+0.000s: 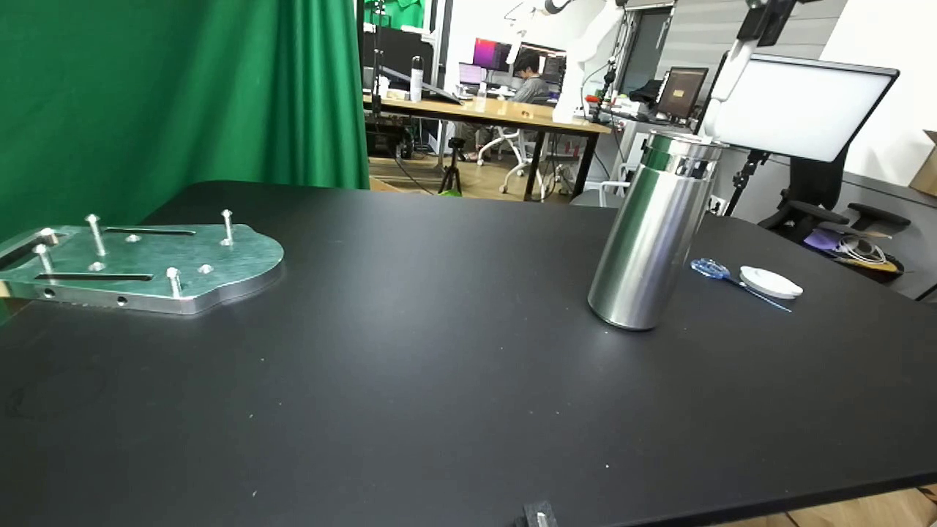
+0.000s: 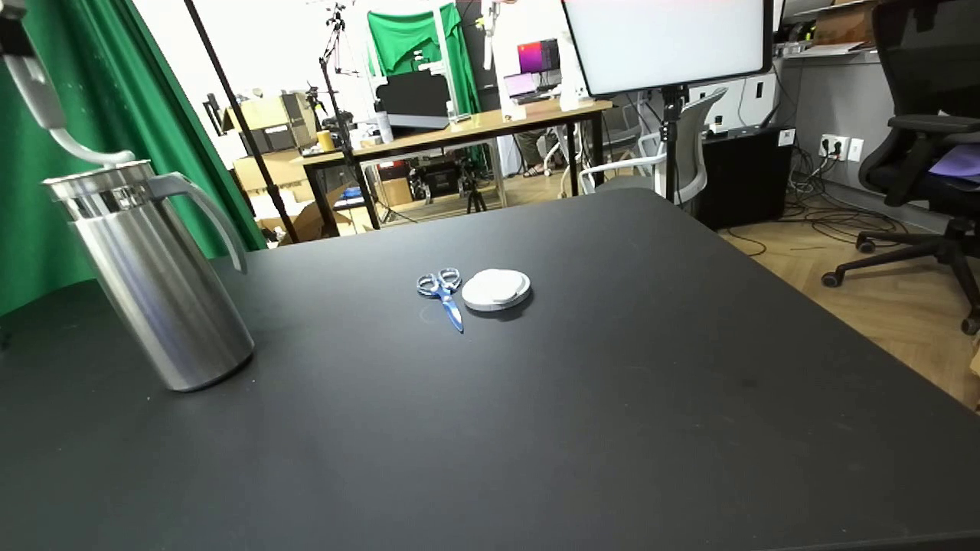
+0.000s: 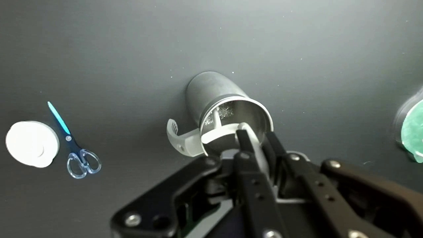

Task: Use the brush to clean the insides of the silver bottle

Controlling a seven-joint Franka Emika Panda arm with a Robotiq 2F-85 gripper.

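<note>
The silver bottle (image 1: 648, 241) stands on the black table, also in an exterior view (image 2: 164, 298), its grey handle at one side. In the wrist view I look into its open mouth (image 3: 268, 114). My gripper (image 3: 257, 135) is above the mouth, its fingers on both sides of the brush's white handle; it shows at the top edge in both exterior views (image 1: 765, 22) (image 2: 17, 34). The white brush (image 1: 725, 84) curves down over the rim, also in an exterior view (image 2: 38, 92). In the wrist view its stem (image 3: 216, 119) goes into the bottle. The brush head cannot be made out.
Scissors (image 2: 444, 295) and a white round lid (image 2: 496, 290) lie on the table on the bottle's handle side, also in the wrist view (image 3: 74, 145) (image 3: 32, 144). A greenish metal plate with pegs (image 1: 146, 263) lies on the opposite side. A green curtain (image 1: 183, 95) hangs behind it.
</note>
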